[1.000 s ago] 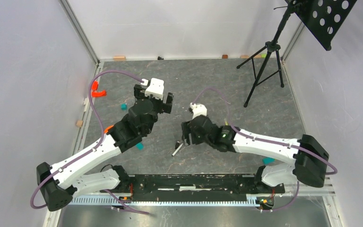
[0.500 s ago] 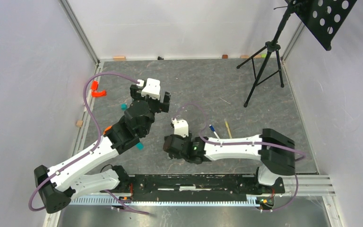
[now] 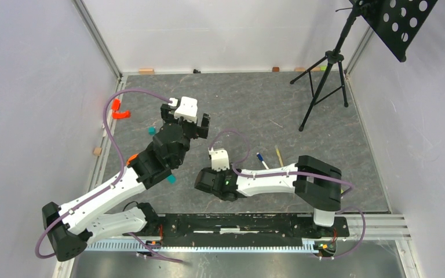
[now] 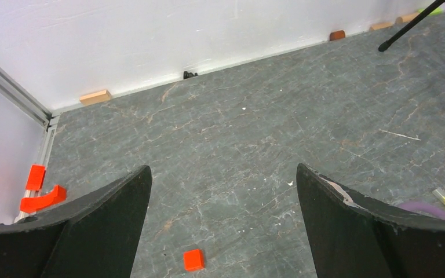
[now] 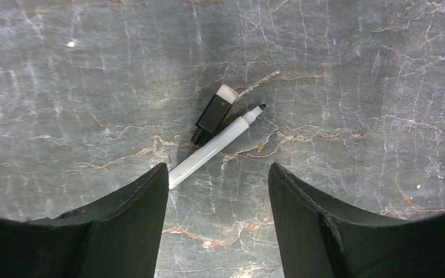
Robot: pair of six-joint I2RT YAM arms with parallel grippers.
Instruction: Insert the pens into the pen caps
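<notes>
Fingers on the left arm [image 4: 92, 231] idle wide; fingers on the right arm [image 5: 121, 226] apart over 1 pen.
Left pair hangs empty above the table [image 4: 237, 127], probably kept free for a cap. Right pair, also empty, hovers at the white pen [image 5: 214, 145] tail; the black cap [image 5: 213, 114] touches its 11 o'clock side. Blue-tipped pen [image 3: 262, 160] and yellow pen [image 3: 279, 156] wait toward 3 o'clock.
</notes>
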